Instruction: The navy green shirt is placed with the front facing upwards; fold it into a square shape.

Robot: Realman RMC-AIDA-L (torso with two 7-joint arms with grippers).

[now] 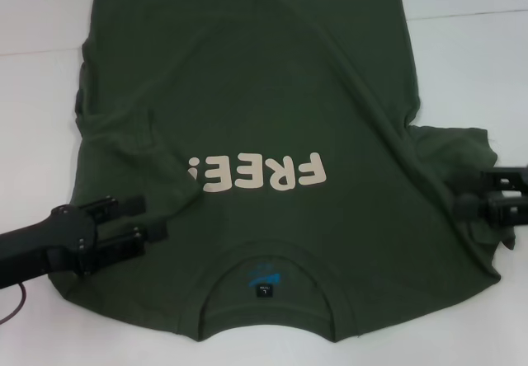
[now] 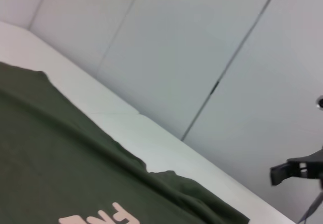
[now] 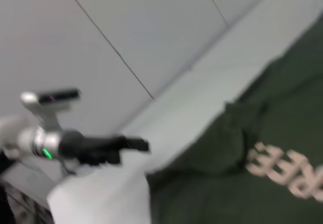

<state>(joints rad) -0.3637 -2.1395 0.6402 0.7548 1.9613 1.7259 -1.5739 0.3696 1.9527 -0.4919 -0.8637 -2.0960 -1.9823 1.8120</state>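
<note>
Navy green shirt (image 1: 264,127) lies flat on white counter (image 1: 41,20), front up, collar nearest robot, "FREE!" lettering (image 1: 257,173) mid-chest. L sleeve folded in over body; R sleeve spread out. Left pincer (image 1: 157,218) over L shoulder area, fingers apart, nothing betw. them. Right pincer (image 1: 487,193) at R sleeve edge; open/clenched — cannot tell.

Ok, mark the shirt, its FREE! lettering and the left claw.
navy green shirt (image 1: 247,77), head view, bare chest cloth.
FREE! lettering (image 1: 260,173), head view, middle letters.
left claw (image 1: 153,218), head view, between its fingertips.
</note>
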